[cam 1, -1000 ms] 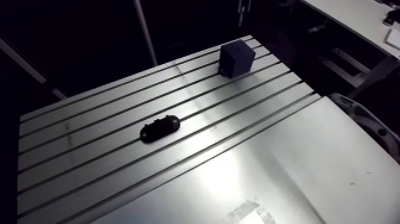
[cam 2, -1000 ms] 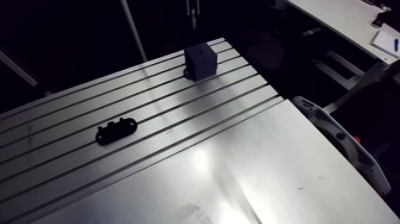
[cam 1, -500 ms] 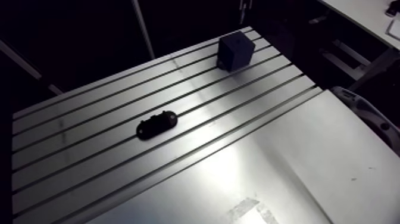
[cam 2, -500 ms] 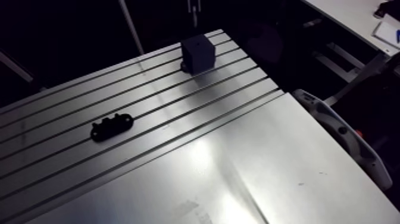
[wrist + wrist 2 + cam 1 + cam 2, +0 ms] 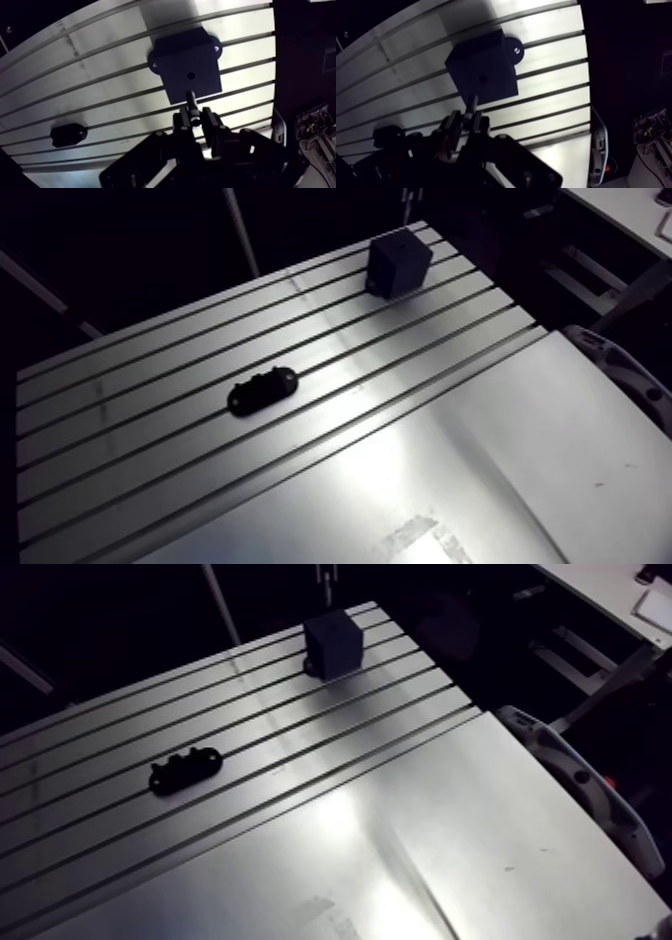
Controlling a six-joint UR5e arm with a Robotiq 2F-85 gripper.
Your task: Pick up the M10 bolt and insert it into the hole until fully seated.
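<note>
A: Anything different from the earlier frames?
B: The whole arm view has shifted a bit, so my camera moved. The block (image 5: 399, 263) and black oval holder (image 5: 262, 390) sit on the same slots of the table (image 5: 450, 438).
A: Gripper?
B: In the wrist view the gripper (image 5: 194, 119) is nearly closed, fingers (image 5: 183, 120) clamped on the M10 bolt (image 5: 192, 102). The bolt's free end is over the block's top face, just short of the hole (image 5: 191, 76). I can't tell if it touches.

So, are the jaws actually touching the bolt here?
Touching. The wrist view shows the bolt pinched between the jaws, with its shaft sticking out ahead of them over the block.
</note>
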